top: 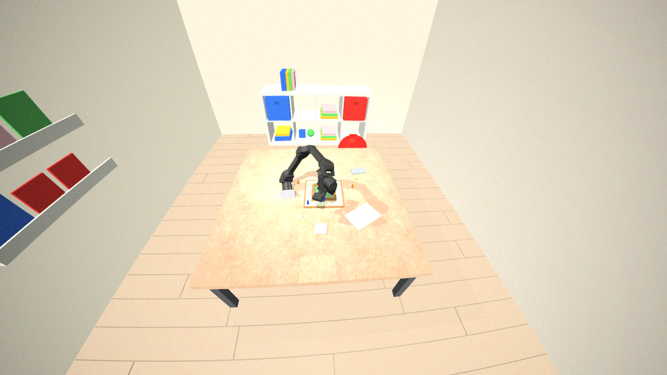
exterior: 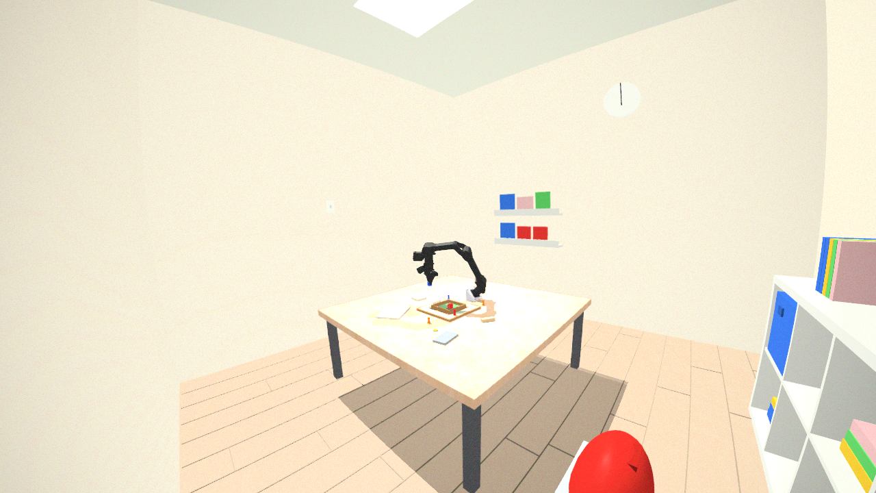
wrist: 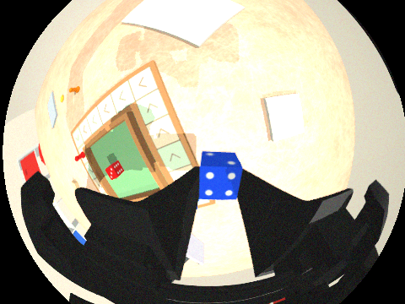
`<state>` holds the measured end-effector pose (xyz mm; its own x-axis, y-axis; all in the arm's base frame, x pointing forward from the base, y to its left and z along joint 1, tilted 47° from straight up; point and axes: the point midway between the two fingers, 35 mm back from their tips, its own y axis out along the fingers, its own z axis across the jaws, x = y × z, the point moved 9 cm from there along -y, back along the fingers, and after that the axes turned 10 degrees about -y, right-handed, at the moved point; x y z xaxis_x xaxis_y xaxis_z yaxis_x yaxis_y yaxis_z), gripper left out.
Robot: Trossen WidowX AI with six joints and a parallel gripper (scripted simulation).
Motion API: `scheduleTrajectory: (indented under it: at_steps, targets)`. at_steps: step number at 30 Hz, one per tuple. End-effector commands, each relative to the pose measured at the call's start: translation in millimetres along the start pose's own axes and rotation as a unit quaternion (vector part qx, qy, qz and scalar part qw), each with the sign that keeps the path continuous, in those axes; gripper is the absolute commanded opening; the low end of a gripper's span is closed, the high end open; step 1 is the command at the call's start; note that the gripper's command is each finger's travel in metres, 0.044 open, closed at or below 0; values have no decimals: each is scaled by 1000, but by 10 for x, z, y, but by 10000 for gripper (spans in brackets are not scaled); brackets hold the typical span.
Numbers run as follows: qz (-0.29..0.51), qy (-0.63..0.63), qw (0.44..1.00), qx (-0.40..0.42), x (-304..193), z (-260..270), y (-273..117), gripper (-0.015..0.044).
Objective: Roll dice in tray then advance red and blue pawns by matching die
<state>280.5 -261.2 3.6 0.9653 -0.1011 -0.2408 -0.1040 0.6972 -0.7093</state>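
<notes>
My gripper (top: 322, 199) (exterior: 429, 282) (wrist: 218, 172) is shut on the blue die (exterior: 429, 283) (wrist: 219, 179) and holds it in the air, high above the table near the board. The red die (exterior: 449, 305) (wrist: 114, 170) rests on the green floor of the wooden tray (exterior: 442, 310) (wrist: 139, 182). The tray sits in the middle of the board (exterior: 428, 311) (wrist: 142, 83), whose squares carry arrows. The red pawn (exterior: 454, 312) (wrist: 80, 156) stands on the board's far side in the top view, hidden there by the arm. The blue pawn (top: 307, 202) (exterior: 448, 297) stands at the near left corner.
Orange pawns (top: 352, 185) (exterior: 428, 320) (top: 298, 182) stand off the board. A white sheet (top: 363, 216) (wrist: 186, 21), a white square block (top: 320, 228) (wrist: 284, 116), a yellow disc (top: 356, 178) (exterior: 435, 330), a pale blue slab (top: 358, 171) (exterior: 445, 337) and a tan block (exterior: 488, 319) lie around it.
</notes>
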Motion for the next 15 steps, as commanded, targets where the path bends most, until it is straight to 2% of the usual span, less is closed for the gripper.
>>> scheduleTrajectory:
  at_steps: [1,15]
  targets:
    - [-1,50,999,2,-25,136,18,0]
    - [0,253,968,4,-164,674,121,0]
